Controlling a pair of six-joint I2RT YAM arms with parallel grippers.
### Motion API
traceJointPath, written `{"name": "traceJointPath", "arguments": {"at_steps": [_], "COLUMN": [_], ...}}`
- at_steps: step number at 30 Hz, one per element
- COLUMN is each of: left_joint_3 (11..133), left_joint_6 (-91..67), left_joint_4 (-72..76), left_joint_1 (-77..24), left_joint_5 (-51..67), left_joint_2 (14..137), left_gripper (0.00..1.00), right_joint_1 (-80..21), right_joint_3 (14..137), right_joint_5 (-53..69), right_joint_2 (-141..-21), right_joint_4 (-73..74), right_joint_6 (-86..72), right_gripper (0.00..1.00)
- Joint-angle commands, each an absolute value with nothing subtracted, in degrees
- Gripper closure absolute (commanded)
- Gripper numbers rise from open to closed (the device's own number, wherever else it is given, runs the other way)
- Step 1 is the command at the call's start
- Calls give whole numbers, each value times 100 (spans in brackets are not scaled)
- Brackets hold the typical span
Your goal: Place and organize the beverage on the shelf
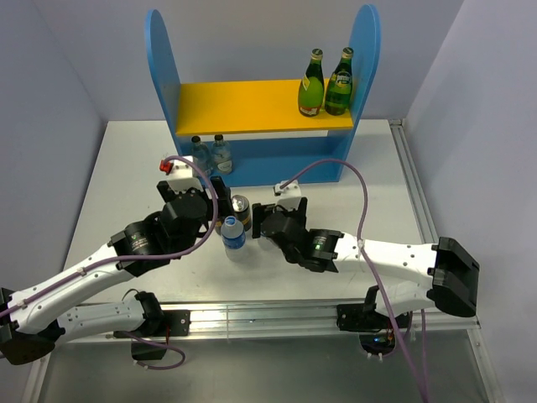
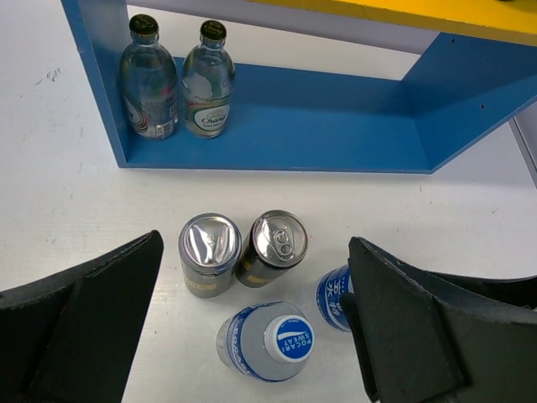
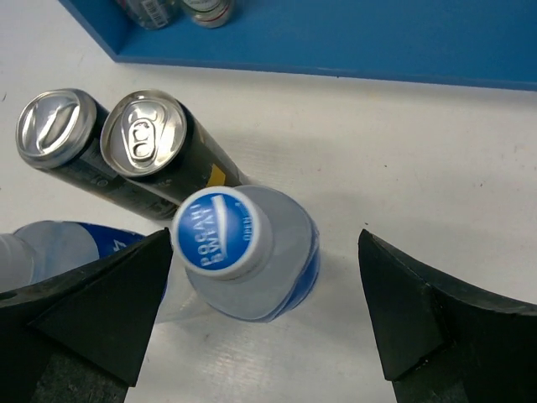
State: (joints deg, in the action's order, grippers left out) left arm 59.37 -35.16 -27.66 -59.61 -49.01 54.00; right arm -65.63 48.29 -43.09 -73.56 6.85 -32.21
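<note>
Before the far blue-sided, yellow-boarded shelf (image 1: pixel 252 107), both arms reach inward; the left gripper (image 2: pixel 254 277) and right gripper (image 3: pixel 264 252) gape empty around the near cluster. Two green glass bottles (image 1: pixel 312 84) stand upper right; blue-labelled clear plastic bottles (image 3: pixel 243 252) and dark cans (image 2: pixel 273 248) stand on the white table (image 1: pixel 126 168).

1. Top external: high behind the arm bases, facing forward and down, far off; takes in the whole white table (image 1: pixel 126 159) and the blue-sided rack with yellow upper board (image 1: pixel 252 107).
2. Left wrist: close, steeply down past its black gripper fingers (image 2: pixel 84 319), facing the rack's base.
3. Right wrist: closest, nearly straight down on a blue-and-white-capped clear plastic bottle (image 3: pixel 220 228).
4. Both wrist views share that bottle, two silver-topped dark cans (image 2: pixel 270 248) and the rack's bottom edge.
</note>
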Motion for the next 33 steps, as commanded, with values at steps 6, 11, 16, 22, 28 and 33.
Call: {"name": "traceJointPath", "arguments": {"at_steps": [6, 11, 16, 22, 28, 33], "left_joint_3": [5915, 5889, 5906, 5889, 5854, 5836], "left_joint_6": [-3507, -3498, -3498, -3524, -3516, -3516], "left_joint_4": [-2698, -2654, -2637, -2663, -2628, -2593], "left_joint_1": [-5994, -5985, -5994, -6003, -6029, -6038], "left_joint_5": [-4992, -4966, -4966, -4992, -5001, -4983], "left_joint_2": [5265, 5317, 5361, 5335, 5300, 5317], "left_gripper": [1, 1, 1, 1, 1, 1], "right_joint_1": [-6592, -6653, -6671, -6662, -6601, -5830], "right_joint_3": [4791, 4500, 4474, 4745, 5141, 5142], "right_joint_5": [-4562, -4640, -4825, -5088, -5668, -5722], "right_joint_2": [-7620, -7699, -7892, -8217, -7919, -7411], "right_joint_4": [905, 818, 624, 703, 1283, 907], "right_joint_6": [-4086, -4359, -4263, -4219, -4105, -3413], "right_gripper": [2, 6, 42, 100, 100, 100]}}
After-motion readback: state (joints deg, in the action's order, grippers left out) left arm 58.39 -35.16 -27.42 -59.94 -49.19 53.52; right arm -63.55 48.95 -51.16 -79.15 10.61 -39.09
